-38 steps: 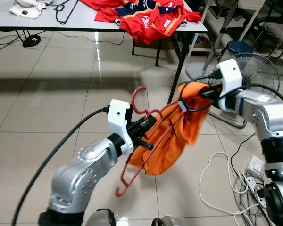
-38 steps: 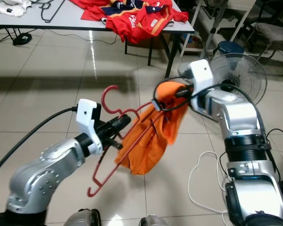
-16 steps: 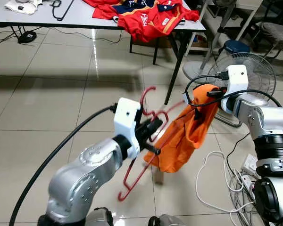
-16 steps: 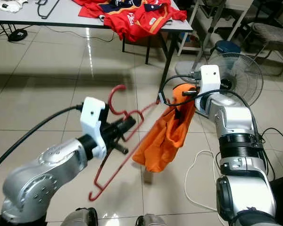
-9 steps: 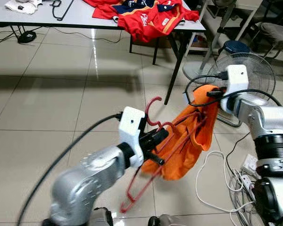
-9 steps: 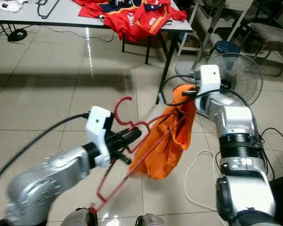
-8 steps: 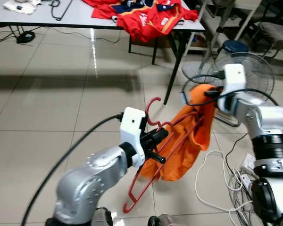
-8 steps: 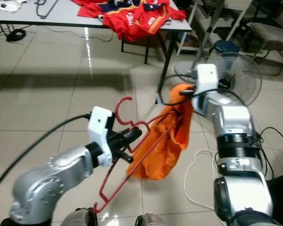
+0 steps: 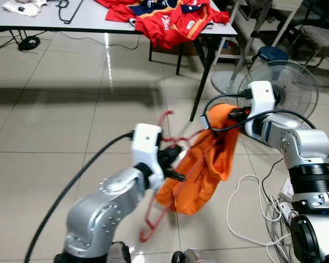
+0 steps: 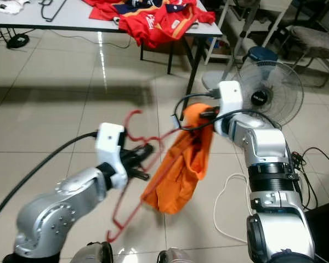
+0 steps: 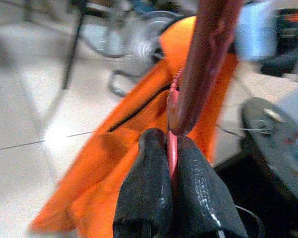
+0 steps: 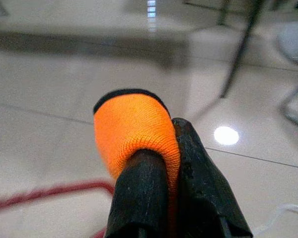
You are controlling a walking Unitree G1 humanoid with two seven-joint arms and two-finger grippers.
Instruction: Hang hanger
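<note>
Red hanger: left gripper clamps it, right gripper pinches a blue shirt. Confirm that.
Wrong on the colour. The shirt is orange, as the right wrist view shows in the right gripper. The left gripper does clamp the red hanger.

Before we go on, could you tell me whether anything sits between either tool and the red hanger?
Nothing visible does for the left tool: it is shut directly on the red hanger. The right tool grips the orange shirt draped over it.
</note>
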